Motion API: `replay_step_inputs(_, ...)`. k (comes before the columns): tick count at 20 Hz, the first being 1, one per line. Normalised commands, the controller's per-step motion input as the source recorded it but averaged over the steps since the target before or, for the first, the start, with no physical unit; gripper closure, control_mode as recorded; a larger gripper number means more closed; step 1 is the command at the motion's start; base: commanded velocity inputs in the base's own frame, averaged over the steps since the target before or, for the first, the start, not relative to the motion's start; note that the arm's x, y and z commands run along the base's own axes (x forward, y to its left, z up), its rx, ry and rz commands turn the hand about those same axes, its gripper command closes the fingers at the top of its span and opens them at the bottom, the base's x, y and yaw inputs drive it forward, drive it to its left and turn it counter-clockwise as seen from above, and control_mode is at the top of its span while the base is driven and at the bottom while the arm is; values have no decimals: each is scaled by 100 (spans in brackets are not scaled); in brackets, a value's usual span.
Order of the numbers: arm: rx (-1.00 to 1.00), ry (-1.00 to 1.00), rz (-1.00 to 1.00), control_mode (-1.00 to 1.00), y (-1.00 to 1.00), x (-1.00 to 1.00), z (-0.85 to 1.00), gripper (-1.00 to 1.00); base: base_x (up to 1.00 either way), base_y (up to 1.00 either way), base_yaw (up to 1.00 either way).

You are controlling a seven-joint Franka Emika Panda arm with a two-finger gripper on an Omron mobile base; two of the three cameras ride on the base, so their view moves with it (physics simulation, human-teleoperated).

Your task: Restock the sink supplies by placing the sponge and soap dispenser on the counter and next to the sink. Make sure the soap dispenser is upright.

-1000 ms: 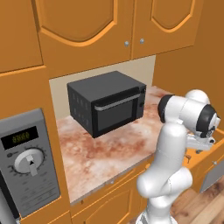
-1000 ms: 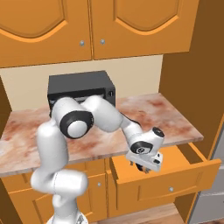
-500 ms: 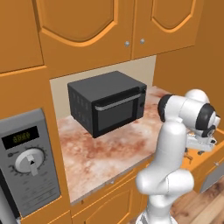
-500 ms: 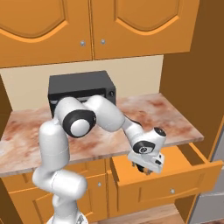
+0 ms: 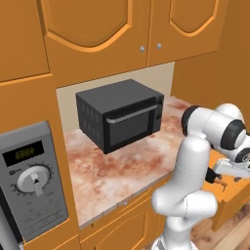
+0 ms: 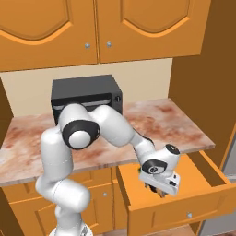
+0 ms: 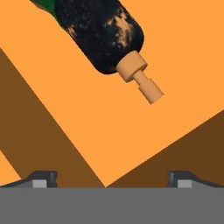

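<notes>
Fingertips (image 7: 43,178) are standing wide apart with nothing between them, as the gripper (image 6: 160,186) is hanging inside the open drawer (image 6: 189,202) below the counter (image 6: 152,124). On the drawer's floor, towards one corner, the soap dispenser (image 7: 101,34) is lying on its side, its tan pump nozzle (image 7: 141,79) sticking out. Its dark round body is looking rigid and probably smooth, so it may roll; gripping across the body's middle, not the thin nozzle, seems safest. The green at the far end of its dark body is part of it.
</notes>
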Motion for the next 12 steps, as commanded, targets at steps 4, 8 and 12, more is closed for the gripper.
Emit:
replay_step_inputs(4,5,0,-1,-100,-73,-98,-2,-100,0,0,0)
replay_step_inputs(8,8,0,-1,-100,-77,-73,0,-100,0,0,0)
replay_step_inputs(12,3,5,0,-100,-33,-4,10,-100,0,0,0)
